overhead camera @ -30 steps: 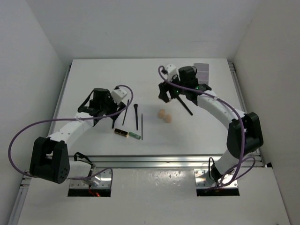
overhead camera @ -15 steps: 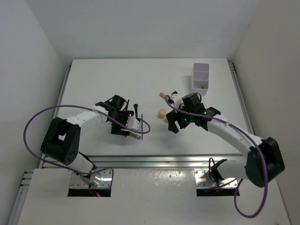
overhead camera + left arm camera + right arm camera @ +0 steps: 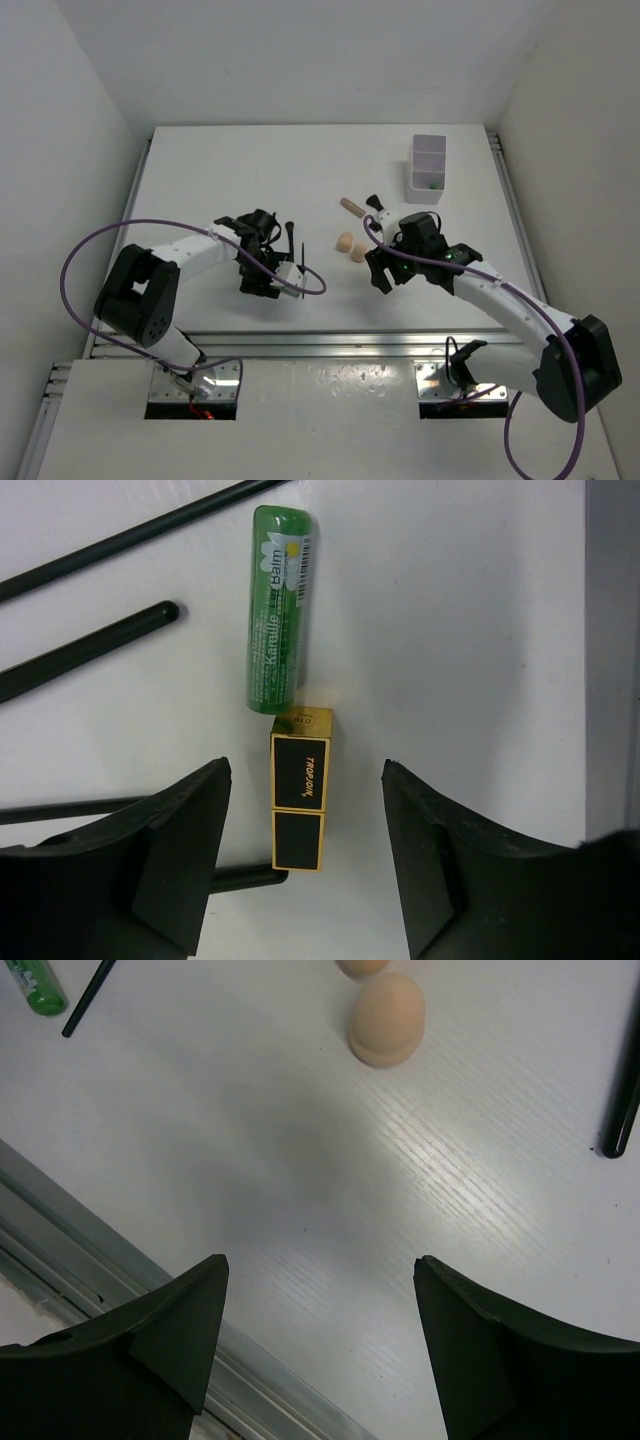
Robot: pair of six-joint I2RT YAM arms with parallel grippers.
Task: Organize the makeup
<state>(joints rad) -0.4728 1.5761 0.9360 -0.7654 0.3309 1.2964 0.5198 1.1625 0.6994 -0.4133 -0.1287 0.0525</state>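
Observation:
My left gripper point(image 3: 305, 770) is open and empty, low over a black-and-gold tube point(image 3: 299, 798) that lies between its jaws. A green tube point(image 3: 277, 610) lies end to end beyond it, with thin black brushes point(image 3: 85, 652) beside them. In the top view the left gripper point(image 3: 264, 280) covers these tubes. My right gripper point(image 3: 320, 1260) is open and empty over bare table, on the near side of two beige egg-shaped sponges point(image 3: 387, 1018). From above the right gripper point(image 3: 380, 272) is just right of the sponges point(image 3: 351, 247). A tan cylinder point(image 3: 350, 207) lies behind them.
The translucent white compartment box point(image 3: 428, 163) stands at the back right with a small green item inside. A black brush point(image 3: 622, 1090) lies right of the sponges. The table's metal front rail point(image 3: 100, 1250) runs close under the right gripper.
My right arm has swung from the back near the box to the near side of the sponges. My left gripper has come down over the two tubes.

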